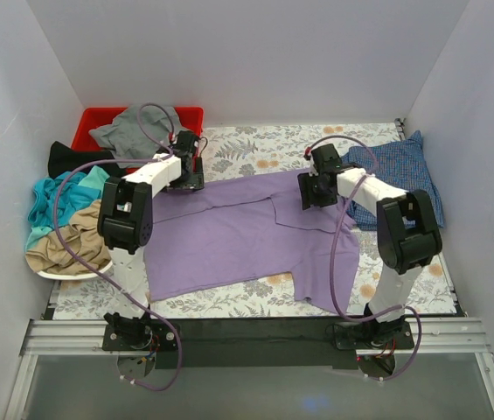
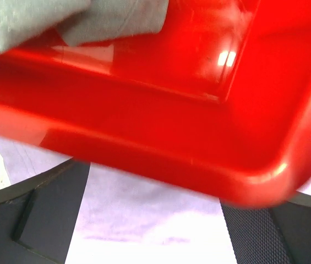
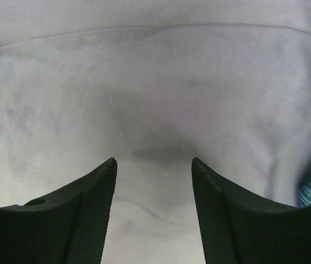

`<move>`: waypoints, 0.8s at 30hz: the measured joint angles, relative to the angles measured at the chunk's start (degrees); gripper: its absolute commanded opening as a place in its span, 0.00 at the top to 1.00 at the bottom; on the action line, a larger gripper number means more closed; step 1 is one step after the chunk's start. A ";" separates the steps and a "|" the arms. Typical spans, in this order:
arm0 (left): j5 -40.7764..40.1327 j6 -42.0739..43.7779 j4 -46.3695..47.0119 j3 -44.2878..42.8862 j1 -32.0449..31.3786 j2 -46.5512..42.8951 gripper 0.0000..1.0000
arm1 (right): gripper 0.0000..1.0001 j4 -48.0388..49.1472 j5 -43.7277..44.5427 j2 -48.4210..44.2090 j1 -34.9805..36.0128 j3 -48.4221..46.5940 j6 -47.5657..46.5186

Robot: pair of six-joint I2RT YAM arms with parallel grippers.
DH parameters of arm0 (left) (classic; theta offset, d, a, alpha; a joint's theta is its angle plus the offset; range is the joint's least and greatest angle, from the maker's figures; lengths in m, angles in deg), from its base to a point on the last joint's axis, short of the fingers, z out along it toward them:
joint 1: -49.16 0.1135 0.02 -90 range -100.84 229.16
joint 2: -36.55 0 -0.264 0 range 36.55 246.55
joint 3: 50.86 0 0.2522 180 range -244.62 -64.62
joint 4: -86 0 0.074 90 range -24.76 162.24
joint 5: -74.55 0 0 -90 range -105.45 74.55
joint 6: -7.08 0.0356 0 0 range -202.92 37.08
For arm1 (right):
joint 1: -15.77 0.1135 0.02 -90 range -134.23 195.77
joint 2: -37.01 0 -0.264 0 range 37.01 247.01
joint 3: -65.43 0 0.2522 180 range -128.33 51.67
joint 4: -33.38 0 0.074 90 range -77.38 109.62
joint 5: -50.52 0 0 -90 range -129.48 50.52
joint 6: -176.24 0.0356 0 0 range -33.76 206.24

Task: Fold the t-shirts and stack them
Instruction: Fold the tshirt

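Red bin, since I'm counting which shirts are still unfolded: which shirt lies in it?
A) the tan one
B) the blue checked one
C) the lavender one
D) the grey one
D: the grey shirt is draped in the red bin at the far left, while the blue checked shirt lies at the right edge and the lavender shirt is spread across the middle.

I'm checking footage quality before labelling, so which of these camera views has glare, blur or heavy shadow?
Left wrist: the red bin fills the upper part of the frame, blurred, with bright glare spots on its glossy plastic. Right wrist: the lavender shirt is soft-focused, with a dim shadow ahead of the right gripper. Top external: evenly lit, sharp, only faint shadows.
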 measured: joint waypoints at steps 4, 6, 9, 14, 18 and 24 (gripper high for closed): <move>5.18 -0.20 1.07 2.86 0.13 -4.72 0.08 | 0.32 -0.61 0.74 -8.35 -0.07 1.16 -1.53; 9.03 -0.92 2.14 6.58 0.24 -10.60 0.08 | 0.32 -0.35 1.09 -14.45 -0.22 1.51 -1.79; 13.88 -3.50 3.65 12.79 0.24 -21.44 0.08 | 0.32 -1.03 2.32 -23.37 -0.50 3.67 -0.68; 19.89 -9.60 4.55 27.78 0.15 -36.24 0.16 | 0.37 -4.63 1.29 -35.10 -0.87 18.84 6.25; 23.15 -14.97 -1.07 37.09 -0.35 -40.24 0.18 | 0.39 -10.62 -1.64 -45.66 -0.87 33.31 16.00; 24.13 -21.38 -9.66 39.78 -1.79 -44.78 0.11 | 0.41 -15.74 -5.01 -57.37 0.87 37.86 25.33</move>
